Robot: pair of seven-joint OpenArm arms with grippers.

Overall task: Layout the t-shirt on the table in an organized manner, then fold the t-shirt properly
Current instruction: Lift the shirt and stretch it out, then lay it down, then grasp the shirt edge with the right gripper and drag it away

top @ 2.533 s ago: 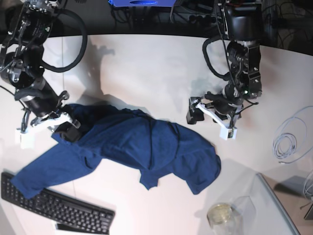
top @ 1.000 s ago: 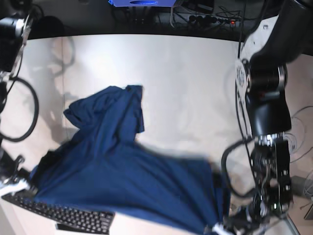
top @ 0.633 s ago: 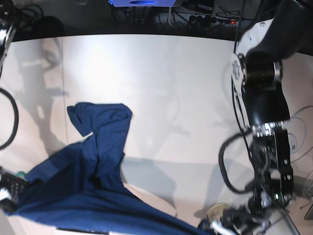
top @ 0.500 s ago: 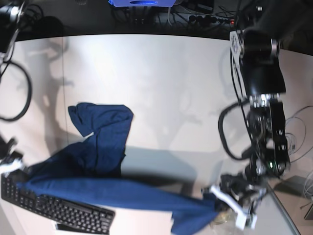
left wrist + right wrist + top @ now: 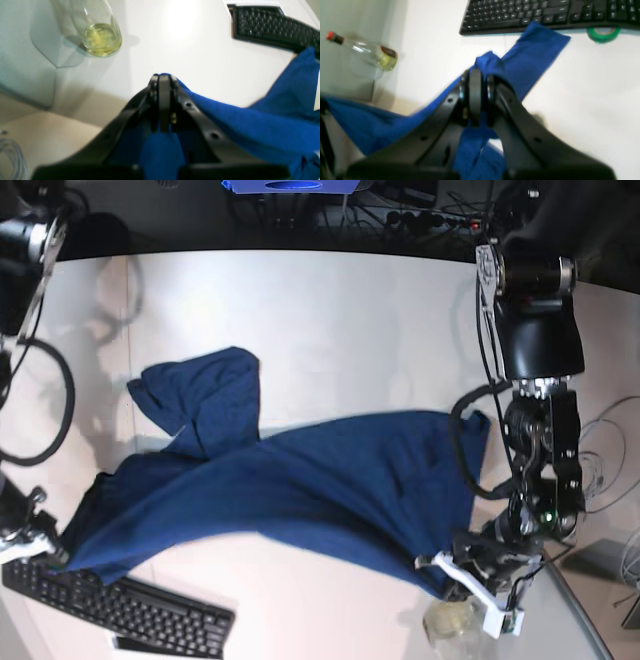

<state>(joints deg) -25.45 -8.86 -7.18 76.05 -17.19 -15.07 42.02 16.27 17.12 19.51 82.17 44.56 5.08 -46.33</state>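
Both jaws are clamped on the t-shirt (image 5: pixel 300 480), left gripper (image 5: pixel 162 82) and right gripper (image 5: pixel 475 75) at opposite ends. It stretches across the counter (image 5: pixel 340 330) near the keyboard (image 5: pixel 120 610).

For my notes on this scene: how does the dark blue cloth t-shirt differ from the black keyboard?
The dark blue cloth t-shirt is soft, wrinkled and far larger; the black keyboard is rigid, flat and narrow. The t-shirt is gripped at two ends; the keyboard lies untouched. Both are on the white table.
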